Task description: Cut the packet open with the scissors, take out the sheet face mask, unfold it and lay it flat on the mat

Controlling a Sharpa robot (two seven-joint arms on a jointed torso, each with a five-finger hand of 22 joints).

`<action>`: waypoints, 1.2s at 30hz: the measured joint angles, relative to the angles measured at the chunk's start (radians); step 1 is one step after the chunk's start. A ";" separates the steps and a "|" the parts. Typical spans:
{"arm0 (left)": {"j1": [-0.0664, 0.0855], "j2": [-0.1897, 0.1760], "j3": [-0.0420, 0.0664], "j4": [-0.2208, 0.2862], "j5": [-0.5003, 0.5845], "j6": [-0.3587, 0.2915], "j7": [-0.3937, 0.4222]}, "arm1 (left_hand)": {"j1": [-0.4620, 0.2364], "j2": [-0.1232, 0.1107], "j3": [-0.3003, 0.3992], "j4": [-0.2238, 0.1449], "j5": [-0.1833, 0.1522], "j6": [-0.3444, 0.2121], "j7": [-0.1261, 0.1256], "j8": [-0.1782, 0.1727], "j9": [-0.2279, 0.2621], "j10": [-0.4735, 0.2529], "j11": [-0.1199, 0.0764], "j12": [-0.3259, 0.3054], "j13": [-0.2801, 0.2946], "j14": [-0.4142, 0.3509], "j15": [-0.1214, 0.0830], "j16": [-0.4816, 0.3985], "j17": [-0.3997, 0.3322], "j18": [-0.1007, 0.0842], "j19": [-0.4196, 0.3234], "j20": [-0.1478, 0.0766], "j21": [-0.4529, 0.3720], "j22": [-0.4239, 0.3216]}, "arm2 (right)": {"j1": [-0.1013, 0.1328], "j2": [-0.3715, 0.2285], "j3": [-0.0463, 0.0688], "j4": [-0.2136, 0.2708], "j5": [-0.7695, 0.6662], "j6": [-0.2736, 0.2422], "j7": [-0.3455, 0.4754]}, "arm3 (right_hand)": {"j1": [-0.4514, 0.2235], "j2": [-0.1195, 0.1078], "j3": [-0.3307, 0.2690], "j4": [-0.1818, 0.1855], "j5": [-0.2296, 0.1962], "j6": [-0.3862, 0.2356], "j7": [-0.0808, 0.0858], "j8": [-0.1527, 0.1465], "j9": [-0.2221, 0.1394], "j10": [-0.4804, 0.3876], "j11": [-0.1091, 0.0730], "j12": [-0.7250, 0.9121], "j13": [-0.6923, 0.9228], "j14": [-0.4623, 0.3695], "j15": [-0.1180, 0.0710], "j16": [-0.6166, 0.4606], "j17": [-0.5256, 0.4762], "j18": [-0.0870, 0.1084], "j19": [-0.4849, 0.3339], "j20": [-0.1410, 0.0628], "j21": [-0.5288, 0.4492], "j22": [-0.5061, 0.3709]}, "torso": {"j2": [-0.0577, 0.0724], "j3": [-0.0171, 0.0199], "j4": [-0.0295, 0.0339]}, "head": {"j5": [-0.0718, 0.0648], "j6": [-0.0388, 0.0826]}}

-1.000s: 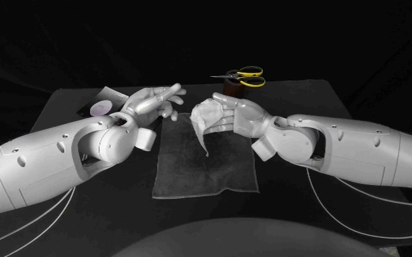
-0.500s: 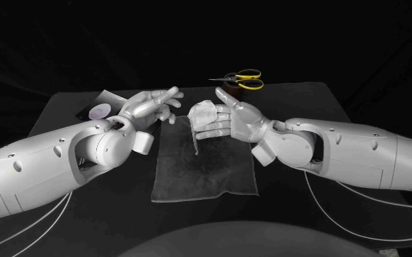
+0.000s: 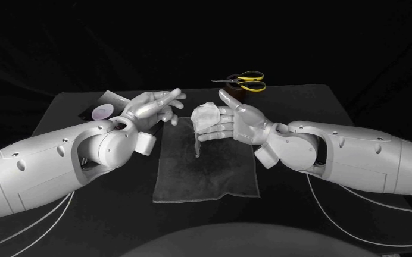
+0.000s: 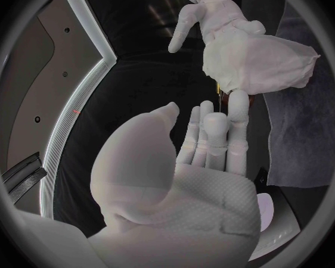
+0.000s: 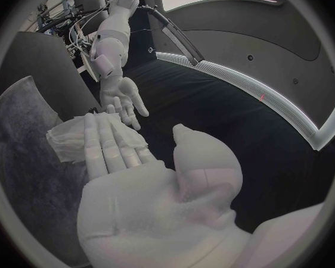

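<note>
I've got the white, crumpled sheet face mask (image 3: 206, 118) resting on the fingers of my open right hand (image 3: 236, 121). Fingers are nearly straight against the wad and the thumb is sticking up. One loose tail is hanging down toward the grey rectangular cloth mat (image 3: 206, 174); can't tell if it's brushing the cloth. My left hand (image 3: 155, 108) is hovering just beside the mask at abt 9 o'clk of it, fingers apart and lightly bent, holding nothing. Both hands are hanging over the mat's 12 o'clk end, above the black table (image 3: 300, 99).

Progress, as I'm judging it: cutting & taking-out are looking done, since the mask is out of its wrapper. The yellow-handled scissors (image 3: 246, 80) are sitting beyond the mat at approx 12 o'clk, well apart from my hands. The flat silvery packet (image 3: 105, 103) w/ a round pale label is lying at abt 10 o'clk of the mat, partly hidden behind my left arm. What's remaining: unfolding, as the mask is bunched and not yet spread, then laying it flat on the mat.

Writing: I'm making out no readable brand or text. The packet's label is too small to read, and the scissors are showing no legible mark.
</note>
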 measured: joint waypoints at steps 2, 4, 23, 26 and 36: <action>0.000 -0.001 0.000 0.001 -0.001 0.001 0.000 | 0.007 0.000 0.005 -0.005 0.000 0.007 0.000 0.004 0.001 0.000 0.000 0.000 -0.003 0.000 0.000 0.000 -0.003 0.000 0.000 0.000 -0.002 -0.002 | -0.001 0.000 0.000 -0.001 0.000 0.001 0.000 | 0.005 0.005 -0.001 0.000 0.000 0.009 0.001 0.001 0.003 0.009 0.000 0.000 0.001 0.006 -0.002 0.005 0.001 0.000 0.001 0.001 0.000 -0.002 | 0.000 0.0000 0.0001 | 0.004 -0.001; 0.000 -0.003 0.000 0.002 -0.003 0.002 0.001 | 0.025 -0.001 0.012 -0.017 0.000 0.010 -0.003 0.011 0.003 0.000 0.000 0.000 -0.008 -0.003 -0.002 0.000 -0.009 0.000 0.000 0.000 -0.004 -0.006 | -0.001 0.000 0.000 -0.003 0.001 0.001 0.000 | 0.018 0.018 -0.011 -0.003 0.000 0.023 0.002 0.007 0.007 0.028 -0.001 0.000 0.002 0.023 -0.002 0.011 0.004 0.000 0.009 0.002 0.000 -0.007 | 0.000 -0.0001 0.0001 | 0.007 -0.003; -0.003 -0.020 0.000 0.034 -0.331 -0.011 -0.056 | 0.051 -0.066 0.066 -0.094 0.000 0.066 -0.030 0.160 0.073 0.108 -0.043 0.094 -0.012 0.262 -0.039 0.191 0.331 -0.031 0.277 -0.036 0.246 0.323 | -0.005 0.003 0.000 -0.021 -0.048 -0.118 -0.001 | 0.473 -0.010 0.655 -0.579 0.000 0.408 0.065 0.132 0.044 0.412 -0.071 0.005 0.006 0.334 -0.089 0.082 0.002 -0.016 0.049 -0.114 0.366 0.263 | 0.000 0.0001 0.0004 | 0.022 -0.008; -0.004 -0.020 0.000 0.043 -0.394 -0.011 -0.084 | 0.035 -0.063 0.063 -0.085 0.000 0.070 -0.034 0.181 0.085 0.120 -0.051 0.106 -0.008 0.289 -0.047 0.215 0.384 -0.046 0.296 -0.045 0.273 0.357 | -0.006 0.004 0.000 -0.022 -0.059 -0.149 -0.001 | 0.473 -0.032 0.625 -0.577 0.000 0.418 0.071 0.139 0.046 0.428 -0.077 0.005 0.005 0.348 -0.092 0.082 0.002 -0.018 0.037 -0.120 0.401 0.295 | 0.000 0.0001 0.0004 | 0.023 -0.009; -0.007 -0.020 0.000 0.064 -0.533 0.005 -0.148 | 0.012 -0.073 0.058 -0.060 0.000 0.101 -0.074 0.195 0.092 0.239 -0.082 0.161 0.009 0.313 -0.070 0.278 0.458 -0.063 0.363 -0.073 0.357 0.473 | -0.008 0.003 0.000 -0.022 -0.080 -0.214 0.003 | 0.473 -0.046 0.601 -0.574 0.000 0.423 0.070 0.139 0.047 0.433 -0.082 0.005 0.006 0.358 -0.095 0.082 0.002 -0.018 0.035 -0.118 0.419 0.313 | 0.000 0.0002 0.0002 | 0.024 -0.017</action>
